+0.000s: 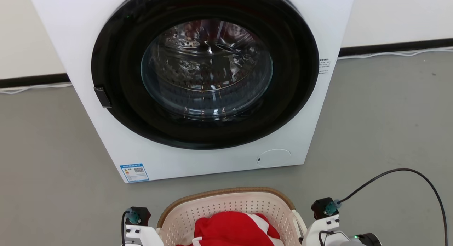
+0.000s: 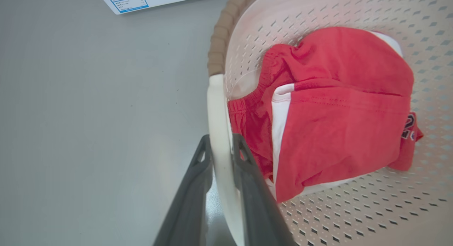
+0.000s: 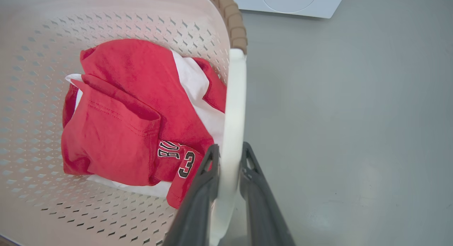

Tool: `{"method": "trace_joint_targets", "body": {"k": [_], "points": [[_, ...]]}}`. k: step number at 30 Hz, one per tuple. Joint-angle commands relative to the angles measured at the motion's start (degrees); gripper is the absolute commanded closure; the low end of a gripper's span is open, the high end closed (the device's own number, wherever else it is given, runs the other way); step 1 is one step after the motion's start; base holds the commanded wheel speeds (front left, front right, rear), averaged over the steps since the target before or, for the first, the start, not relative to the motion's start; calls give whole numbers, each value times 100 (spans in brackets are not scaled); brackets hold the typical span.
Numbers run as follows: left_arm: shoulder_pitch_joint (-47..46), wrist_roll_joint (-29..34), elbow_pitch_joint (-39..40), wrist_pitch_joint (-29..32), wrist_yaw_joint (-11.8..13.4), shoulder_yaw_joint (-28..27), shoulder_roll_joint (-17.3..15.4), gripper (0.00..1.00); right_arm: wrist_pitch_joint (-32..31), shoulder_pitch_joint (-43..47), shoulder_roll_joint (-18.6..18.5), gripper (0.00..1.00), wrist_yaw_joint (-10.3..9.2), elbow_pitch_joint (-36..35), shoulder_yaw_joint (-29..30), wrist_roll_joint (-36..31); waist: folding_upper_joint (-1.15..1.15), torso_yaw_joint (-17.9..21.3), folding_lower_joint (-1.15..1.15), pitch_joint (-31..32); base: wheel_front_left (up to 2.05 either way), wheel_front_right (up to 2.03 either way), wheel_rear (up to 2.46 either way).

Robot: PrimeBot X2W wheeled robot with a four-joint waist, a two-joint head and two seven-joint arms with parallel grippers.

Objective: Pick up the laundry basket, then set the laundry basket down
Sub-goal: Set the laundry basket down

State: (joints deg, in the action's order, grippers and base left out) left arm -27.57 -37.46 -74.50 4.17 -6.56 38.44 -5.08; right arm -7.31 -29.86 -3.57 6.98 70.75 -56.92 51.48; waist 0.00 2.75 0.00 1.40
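laundry basket (image 1: 230, 203) — near end cropped | left fingers (image 2: 187, 203), right fingers (image 3: 200, 207) clamp handles (image 2: 219, 132)

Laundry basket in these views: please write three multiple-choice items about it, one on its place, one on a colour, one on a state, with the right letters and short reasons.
1. Where is the laundry basket relative to the washing machine?
A. In front of its closed door, on the robot's side
B. On top of it
C. Inside its drum

2. What colour is the garment in the basket?
A. Blue
B. Mostly red, with some white
C. Black

3. How are the left tool and the right tool?
A. Both open, away from the basket
B. Each shut on a white side handle
C. Both holding the garment

Key:
1 A: the head view shows the basket below the machine's front.
2 B: both wrist views show red cloth with white parts.
3 B: in each wrist view, two dark fingers clamp a handle between them.
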Motion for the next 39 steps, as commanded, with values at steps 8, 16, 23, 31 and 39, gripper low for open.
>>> {"method": "trace_joint_targets", "body": {"k": [8,16,23,31,39], "points": [[-441,31,87,-339,-14,-27,-79,100,375,-332,69,100,51,-50,-141,4,0,-14,0,-342,0,0,0],[-732,66,83,-535,10,16,-124,100,654,-565,69,100,51,-36,-161,4,0,-41,0,-841,0,0,0],[-1136,123,82,-703,45,64,-251,100,1037,-864,69,100,51,-77,-222,-56,0,-48,0,-1508,0,0,0],[-1754,213,122,-1031,149,112,-364,100,1535,-1403,69,100,51,-8,-229,-160,0,-52,0,-2456,0,0,0],[-2215,260,117,-1251,179,152,-459,100,1780,-1887,69,100,51,66,-208,-203,0,-5,0,-3279,0,0,0]]}}
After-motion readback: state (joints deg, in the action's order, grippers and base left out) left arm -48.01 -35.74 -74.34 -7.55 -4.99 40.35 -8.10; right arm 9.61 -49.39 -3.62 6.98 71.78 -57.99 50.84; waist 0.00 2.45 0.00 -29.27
